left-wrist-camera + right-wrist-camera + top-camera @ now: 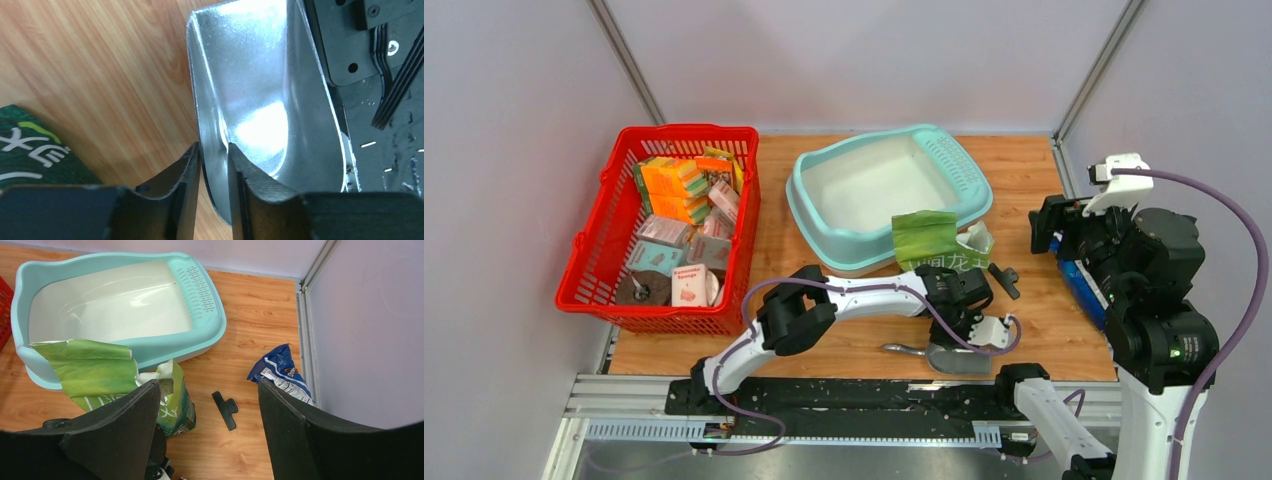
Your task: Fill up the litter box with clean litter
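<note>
The light-teal litter box (796,196) stands at the back middle, its whitish inside bare; it also shows in the right wrist view (205,337). A green printed bag (924,238) leans open against its near rim. A small patch of beige grains (166,386) shows in the bag's mouth. My left gripper (214,155) is closing on the side wall of a grey metal scoop (260,100). The scoop (954,358) is empty and low over the table's front edge. My right gripper (207,385) is open and empty, held above the table's right side.
A red mesh basket (589,272) full of small packages stands at the left. A black clip (226,410) lies on the wood right of the bag. A blue snack bag (280,370) lies by the right rail. Walls close the back and sides.
</note>
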You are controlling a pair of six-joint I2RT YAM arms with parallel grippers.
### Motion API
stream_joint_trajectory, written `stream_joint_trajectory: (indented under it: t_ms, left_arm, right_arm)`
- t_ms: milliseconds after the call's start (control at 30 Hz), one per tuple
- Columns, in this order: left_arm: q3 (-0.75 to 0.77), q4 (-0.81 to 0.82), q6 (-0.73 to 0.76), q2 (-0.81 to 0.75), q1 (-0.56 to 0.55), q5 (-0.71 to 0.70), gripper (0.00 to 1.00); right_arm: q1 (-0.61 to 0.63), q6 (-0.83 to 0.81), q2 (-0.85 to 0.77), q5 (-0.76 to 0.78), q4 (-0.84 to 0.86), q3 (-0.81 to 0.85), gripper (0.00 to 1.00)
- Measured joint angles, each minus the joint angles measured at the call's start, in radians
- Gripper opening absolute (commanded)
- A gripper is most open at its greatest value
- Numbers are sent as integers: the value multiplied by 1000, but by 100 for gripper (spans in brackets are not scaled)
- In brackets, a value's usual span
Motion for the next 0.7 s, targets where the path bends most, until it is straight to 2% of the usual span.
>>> stream_joint_trajectory:
  t_ms: [67, 100, 267, 433, 567, 700]
  left_arm:
    - [1, -7, -1, 10, 0, -1, 11]
    - [7, -13, -5, 11, 1, 13, 0]
    - [83, -83, -21, 9, 6, 53, 0]
    - [156, -172, -121, -39, 43, 115, 0]
    - [247, -179, -270, -178, 142, 142, 0]
    - [289, -125, -431, -389, 268, 100, 0]
  right_arm:
    - [0, 0, 2, 0, 0, 5, 76]
    - [0, 0, 2, 0, 0, 6, 76]
    - [0, -13, 17, 0, -3, 32, 77]
    - [0, -47, 112, 33, 17, 170, 79]
    - [0, -57, 203, 53, 96, 278, 81]
    - [0, -31, 294, 64, 197, 356, 82]
